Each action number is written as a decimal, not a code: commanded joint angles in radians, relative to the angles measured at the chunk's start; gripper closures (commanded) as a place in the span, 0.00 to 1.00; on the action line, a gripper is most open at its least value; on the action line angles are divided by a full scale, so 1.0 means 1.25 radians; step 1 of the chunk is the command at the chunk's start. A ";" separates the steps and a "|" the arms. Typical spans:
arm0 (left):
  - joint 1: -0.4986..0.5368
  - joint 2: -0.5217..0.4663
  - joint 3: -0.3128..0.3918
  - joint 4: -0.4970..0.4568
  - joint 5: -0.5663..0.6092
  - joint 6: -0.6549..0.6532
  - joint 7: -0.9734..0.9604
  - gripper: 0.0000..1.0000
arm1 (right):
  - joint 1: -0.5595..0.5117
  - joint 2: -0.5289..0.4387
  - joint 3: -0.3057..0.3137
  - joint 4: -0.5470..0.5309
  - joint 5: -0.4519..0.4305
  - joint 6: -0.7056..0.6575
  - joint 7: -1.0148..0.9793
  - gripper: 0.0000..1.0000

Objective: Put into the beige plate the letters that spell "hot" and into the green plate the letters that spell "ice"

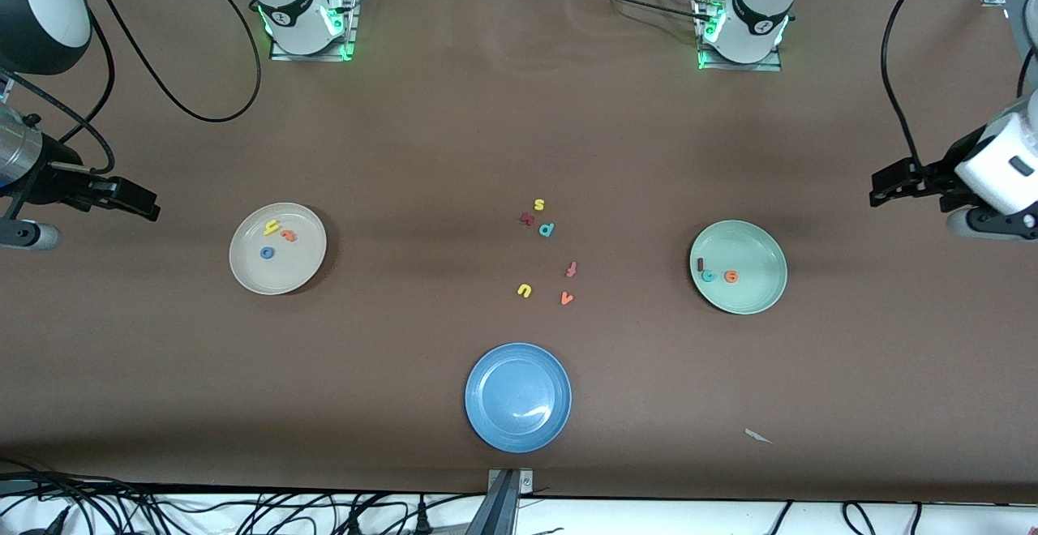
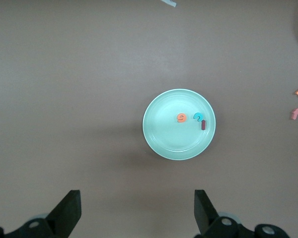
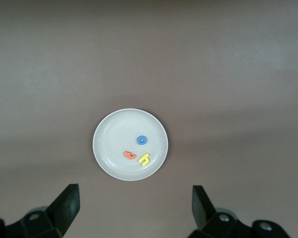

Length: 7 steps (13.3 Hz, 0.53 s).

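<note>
With h, o and t lying in the beige plate (image 1: 277,248), i, c, e in the green plate (image 1: 738,266), and both hands, left hand (image 2: 134,213) and right hand (image 3: 134,213), hanging released at the worktop's ends, only a needless return sweep could scatter them.

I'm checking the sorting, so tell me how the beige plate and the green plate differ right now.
The beige plate sits toward the right arm's end; the green plate sits toward the left arm's end. The beige plate holds a yellow h, an orange t and a blue o; the green plate holds a dark red i, a teal c and an orange e. Both are round, shallow and alike in size.
</note>
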 commanded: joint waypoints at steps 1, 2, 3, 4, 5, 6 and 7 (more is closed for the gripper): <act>0.015 -0.023 -0.026 0.012 -0.014 -0.023 -0.053 0.00 | -0.013 -0.016 0.012 -0.017 0.011 0.004 -0.015 0.00; 0.014 -0.037 -0.032 0.006 -0.018 -0.022 -0.057 0.00 | -0.013 -0.015 0.013 -0.017 0.011 0.003 -0.015 0.00; 0.014 -0.040 -0.043 0.009 -0.014 -0.022 -0.060 0.00 | -0.013 -0.013 0.013 -0.017 0.011 0.002 -0.016 0.00; 0.014 -0.041 -0.046 0.007 -0.013 -0.022 -0.060 0.00 | -0.013 -0.012 0.013 -0.017 0.011 0.000 -0.016 0.00; 0.015 -0.041 -0.046 0.006 -0.016 -0.022 -0.060 0.00 | -0.013 -0.012 0.013 -0.016 0.011 -0.004 -0.016 0.00; 0.015 -0.042 -0.046 0.004 -0.014 -0.022 -0.058 0.00 | -0.013 -0.013 0.013 -0.016 0.012 -0.004 -0.015 0.00; 0.014 -0.042 -0.046 0.003 -0.012 -0.019 -0.058 0.00 | -0.012 -0.015 0.013 -0.015 0.012 -0.004 -0.008 0.00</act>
